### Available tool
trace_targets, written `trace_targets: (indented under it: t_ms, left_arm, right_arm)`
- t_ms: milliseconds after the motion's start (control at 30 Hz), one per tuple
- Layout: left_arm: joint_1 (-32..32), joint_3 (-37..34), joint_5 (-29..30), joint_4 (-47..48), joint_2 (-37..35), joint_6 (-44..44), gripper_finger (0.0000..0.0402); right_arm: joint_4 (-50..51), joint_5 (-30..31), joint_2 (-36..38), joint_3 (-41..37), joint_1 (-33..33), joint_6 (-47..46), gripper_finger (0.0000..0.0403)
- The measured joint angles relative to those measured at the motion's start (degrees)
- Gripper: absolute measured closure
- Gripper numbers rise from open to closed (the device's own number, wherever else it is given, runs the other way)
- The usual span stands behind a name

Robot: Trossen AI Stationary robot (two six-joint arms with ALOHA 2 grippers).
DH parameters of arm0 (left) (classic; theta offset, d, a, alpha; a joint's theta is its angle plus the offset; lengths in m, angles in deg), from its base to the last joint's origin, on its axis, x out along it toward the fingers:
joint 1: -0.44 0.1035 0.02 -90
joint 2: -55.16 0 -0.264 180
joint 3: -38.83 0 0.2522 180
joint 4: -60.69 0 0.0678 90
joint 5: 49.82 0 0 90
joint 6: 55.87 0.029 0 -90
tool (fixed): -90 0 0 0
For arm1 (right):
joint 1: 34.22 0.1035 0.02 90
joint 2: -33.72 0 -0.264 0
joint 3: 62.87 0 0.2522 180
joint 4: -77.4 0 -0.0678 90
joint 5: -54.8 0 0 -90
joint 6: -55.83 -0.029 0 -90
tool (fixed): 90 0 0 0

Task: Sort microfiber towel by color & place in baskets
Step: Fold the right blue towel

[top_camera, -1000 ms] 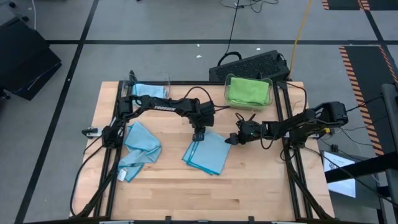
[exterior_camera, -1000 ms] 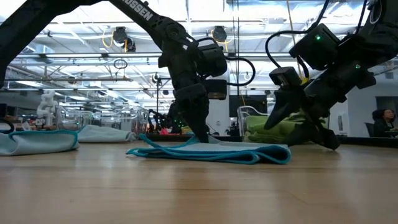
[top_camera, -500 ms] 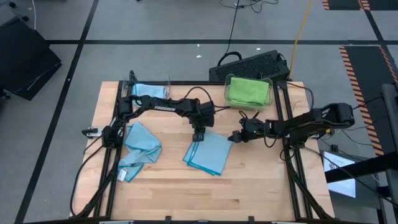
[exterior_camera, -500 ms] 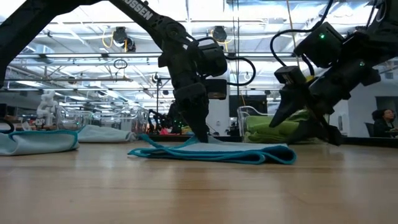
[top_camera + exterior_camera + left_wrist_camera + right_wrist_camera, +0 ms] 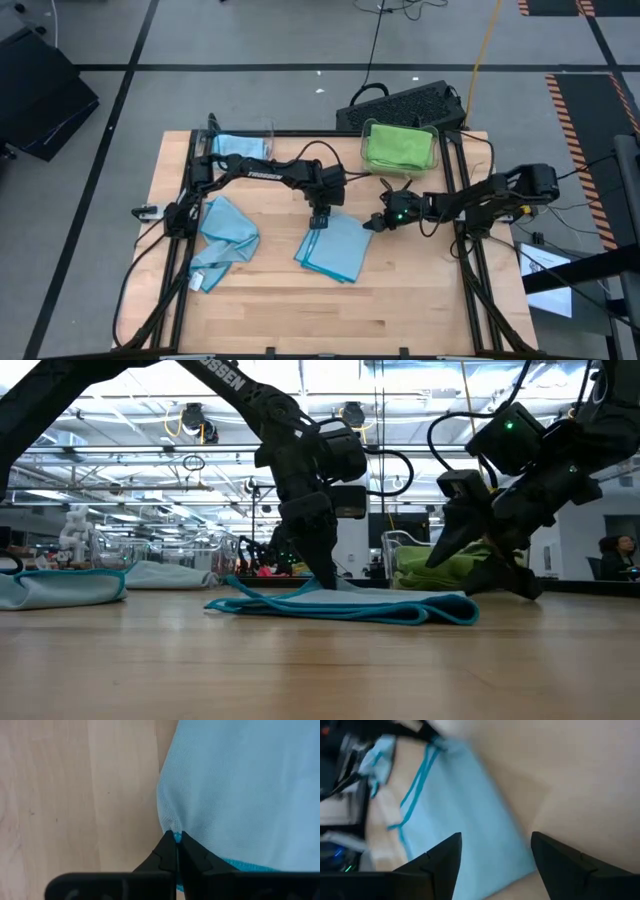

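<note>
Bare bench (image 5: 400, 300) lying open along near edge and right of folded blue towel (image 5: 335, 246). Left gripper (image 5: 320, 221) pinching towel's far edge; right gripper (image 5: 371, 224) hovering open beside its right corner, crowding that side.

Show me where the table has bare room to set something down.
Bare wood runs along the table's near edge, below the folded blue towel and the crumpled blue towel. A smaller patch lies between those two. It is crowded mid-table: the left tool pinches the folded towel, the right tool hangs open beside it, below the green-towel basket.
</note>
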Motion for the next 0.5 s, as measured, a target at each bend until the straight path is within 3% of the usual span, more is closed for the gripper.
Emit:
trace_targets:
  t_ms: [267, 500]
  left_arm:
    - [0.02, 0.00, 0.22, 0.00, 0.00, -0.33, 0.0397]
    - [0.02, -0.01, 0.24, -0.24, 0.00, -0.81, 0.0397]
  right_arm:
    - [-1.10, -2.13, -1.90, -0.03, 2.81, -0.03, 0.0203]
    - [1.10, 1.02, -1.95, -0.07, 4.05, 0.32, 0.0249]
